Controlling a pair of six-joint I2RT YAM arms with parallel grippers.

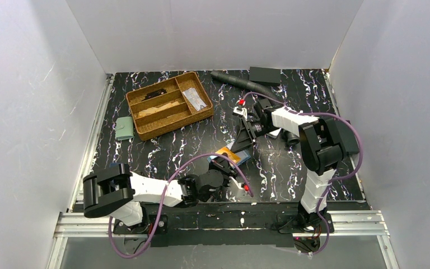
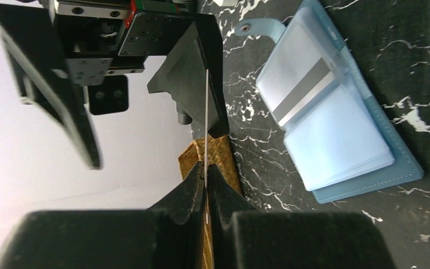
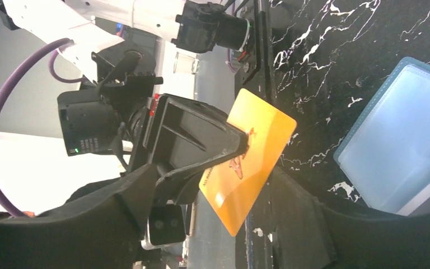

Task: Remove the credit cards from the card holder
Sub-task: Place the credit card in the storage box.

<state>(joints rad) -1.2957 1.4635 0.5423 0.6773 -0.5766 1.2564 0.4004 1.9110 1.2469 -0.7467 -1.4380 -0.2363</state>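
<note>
The card holder [image 2: 336, 112] lies open on the black marbled table, pale blue inside, and a card with a silver stripe [image 2: 302, 92] sits in its upper slot. From above, the holder [image 1: 244, 158] shows as teal. My left gripper [image 2: 206, 171] is shut on an orange credit card [image 3: 255, 159], held edge-on above the table beside the holder. My right gripper [image 3: 218, 188] is open, its jaws wide on either side of that card. One right finger [image 2: 196, 73] stands close against the card's edge. From above, the two grippers [image 1: 225, 161] [image 1: 245, 137] meet at the card [image 1: 228, 152].
A wicker tray [image 1: 168, 105] with compartments sits at the back left, with a pale green pouch [image 1: 124, 128] beside it. A black tube [image 1: 241, 82] and a black box [image 1: 264, 74] lie at the back. White walls enclose the table.
</note>
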